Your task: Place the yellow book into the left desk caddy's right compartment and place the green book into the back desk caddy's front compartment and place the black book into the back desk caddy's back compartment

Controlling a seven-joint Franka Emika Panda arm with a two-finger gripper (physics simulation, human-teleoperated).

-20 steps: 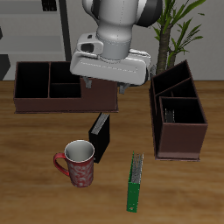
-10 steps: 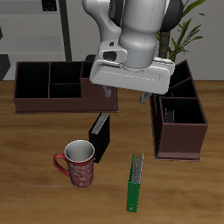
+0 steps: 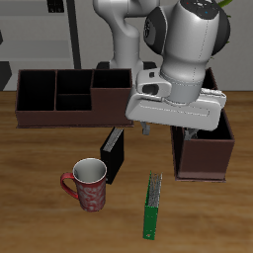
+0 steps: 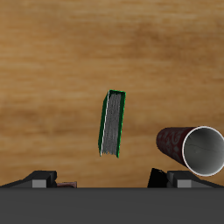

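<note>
A red mug (image 3: 87,184) and the upright black book (image 3: 115,154) wait near the green book (image 3: 152,206), toward which the gripper (image 3: 164,129), jaws apart and empty, has swung from the back caddy (image 3: 54,94), suggesting green is next.

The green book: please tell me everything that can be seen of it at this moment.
The green book is thin, with a dark green cover and pale page edges showing along one long side. It stands on edge on the wooden table, near the front edge, in front of the black book and beside the red mug. Only the table touches it. The gripper hangs above and behind it, with nothing seen between the jaws.
</note>
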